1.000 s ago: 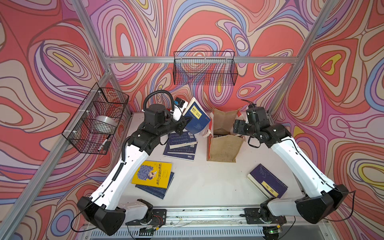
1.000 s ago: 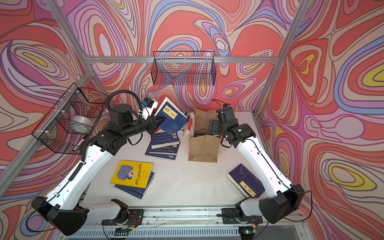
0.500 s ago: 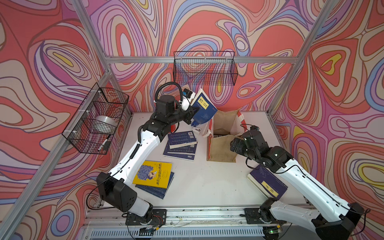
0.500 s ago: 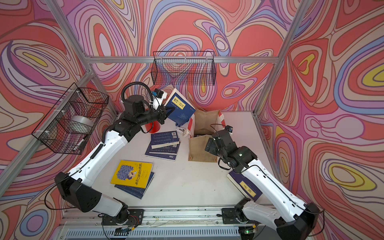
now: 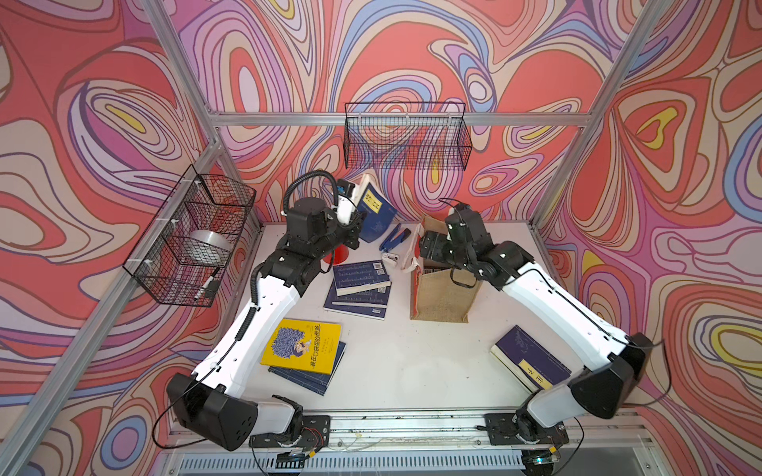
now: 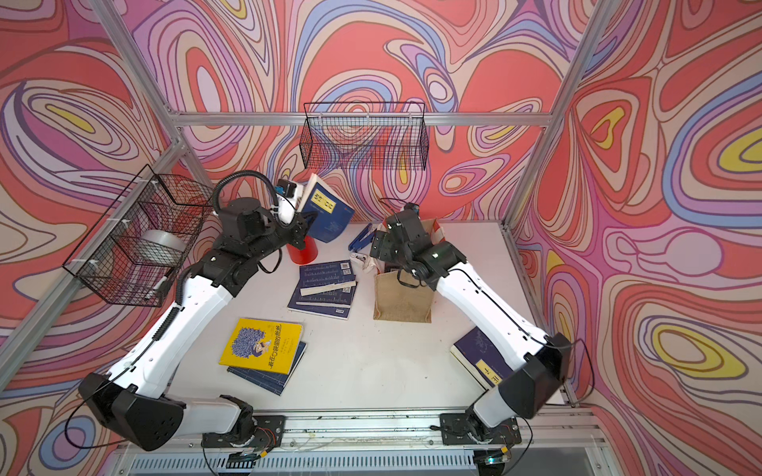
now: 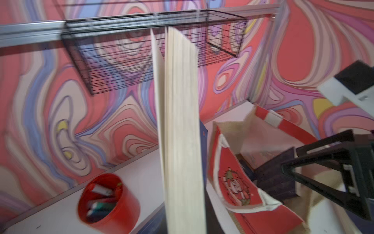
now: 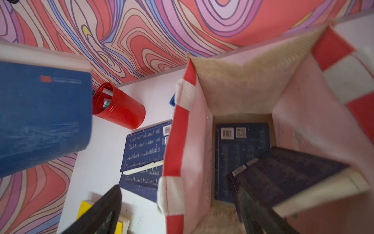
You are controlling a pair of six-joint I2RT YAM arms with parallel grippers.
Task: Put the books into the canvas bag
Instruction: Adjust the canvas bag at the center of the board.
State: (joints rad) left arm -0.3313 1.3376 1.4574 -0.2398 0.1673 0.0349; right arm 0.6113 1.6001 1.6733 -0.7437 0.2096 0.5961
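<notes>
navy book [image 5: 373, 208]: stiff paperback, aloft by back wall [image 5: 412, 62], long axis steeply upright, yellow label high | left gripper [image 5: 357, 229]: arm stretched far, fingers clenched on its lower end | canvas bag [image 5: 443, 294]: boxy burlap, upright on surface [image 5: 412, 362], mouth open, inner books [image 8: 240, 154] inside | right gripper [image 5: 431, 251]: arm bent over bag, fingers spread astride its wall
</notes>
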